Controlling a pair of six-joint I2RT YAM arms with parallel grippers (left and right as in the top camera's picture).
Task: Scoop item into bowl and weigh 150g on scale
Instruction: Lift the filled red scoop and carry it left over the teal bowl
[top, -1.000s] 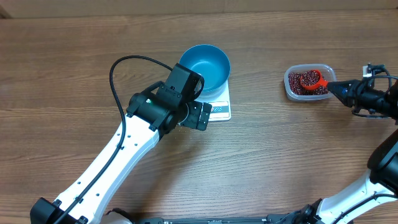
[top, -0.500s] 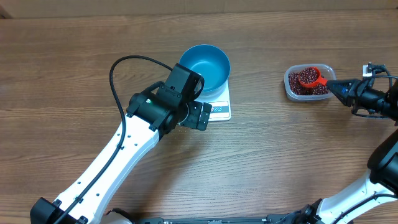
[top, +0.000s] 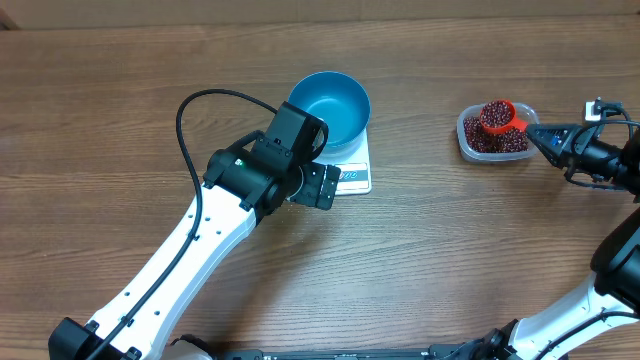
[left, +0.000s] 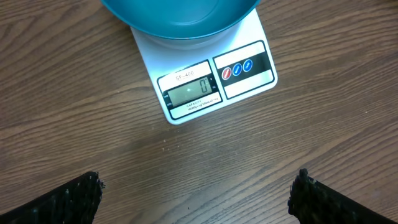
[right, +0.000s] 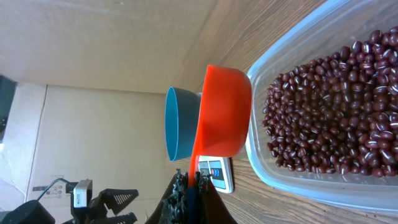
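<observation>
**A:** What is the right gripper (right: 188, 190) doing?

**B:** It is clamped shut on the thin handle of the red scoop (top: 497, 116). The scoop is heaped with beans (right: 323, 106) and hangs just above the clear tub (right: 336, 190).

**A:** So the carry comes next?

**B:** That's my judgement. Keep the cup level and lift it clear of the tub wall before moving. A heaped load will likely shed beans if it tilts or jerks.

**A:** Which way does it go?

**B:** Toward nine o'clock from the tub, well across the table. The blue bowl (top: 330, 108) stands empty there on the scale (left: 245, 78).

**A:** And how should it pour?

**B:** Stop over the middle of the bowl, then roll the wrist slowly. One scoop probably won't reach the target, so watch the display (left: 189, 93) on the scale's six o'clock edge. It appears to read zero.

**A:** Where is the left gripper (left: 196, 199)?

**B:** It is spread wide and holds nothing, hovering near that six o'clock edge without touching the scale. It should stay off the scale, because any contact would spoil the reading.
</observation>
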